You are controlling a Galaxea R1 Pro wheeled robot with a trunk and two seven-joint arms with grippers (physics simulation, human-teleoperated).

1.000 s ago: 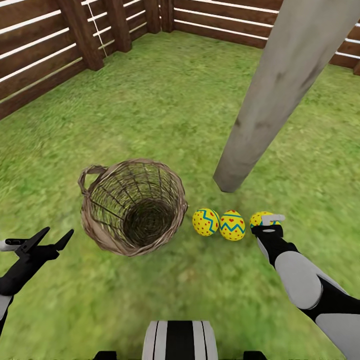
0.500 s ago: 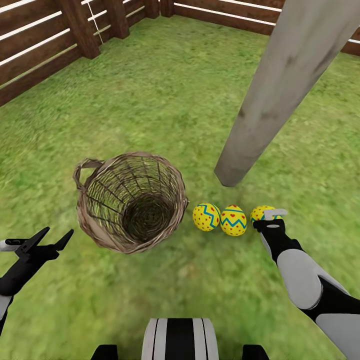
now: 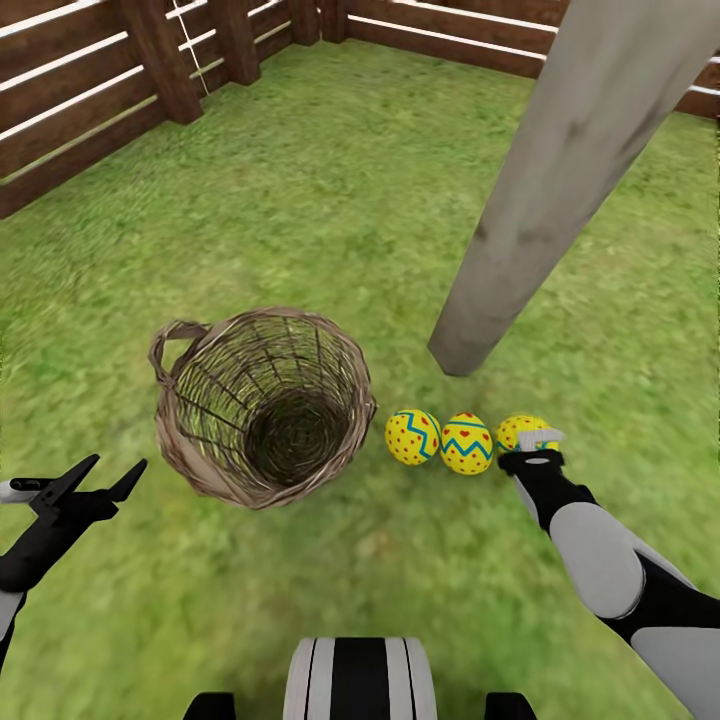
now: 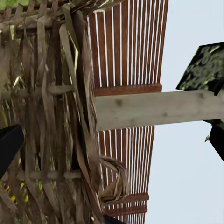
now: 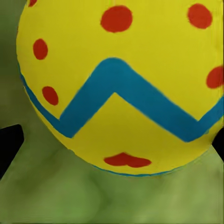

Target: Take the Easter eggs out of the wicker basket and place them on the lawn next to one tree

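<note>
In the head view the wicker basket [image 3: 263, 405] stands upright on the lawn [image 3: 330, 190] with nothing inside it, its loop handle toward the wooden fence [image 3: 90, 100]. Just beside it, on the side of the right arm, three Easter eggs lie in a row on the grass near the foot of the tree [image 3: 560, 170]: the first egg [image 3: 412, 437] closest to the basket, the second egg [image 3: 467, 443] touching or nearly touching it, and the third egg [image 3: 522, 430] a little apart, partly covered by the right claw [image 3: 538, 446]. That claw sits right at the third egg; whether its fingers pinch the egg or stand off it cannot be told from here. The left claw [image 3: 92, 478] hangs above the grass beside the basket, fingers spread, holding nothing. In the left wrist view the basket's tan weave [image 4: 51, 116] is very close, with the fence [image 4: 126, 46] and the pale trunk [image 4: 158, 109] behind it. In the right wrist view the egg [image 5: 123, 84] rests on the grass between two dark fingertips [image 5: 8, 144], which appear clear of its shell
</note>
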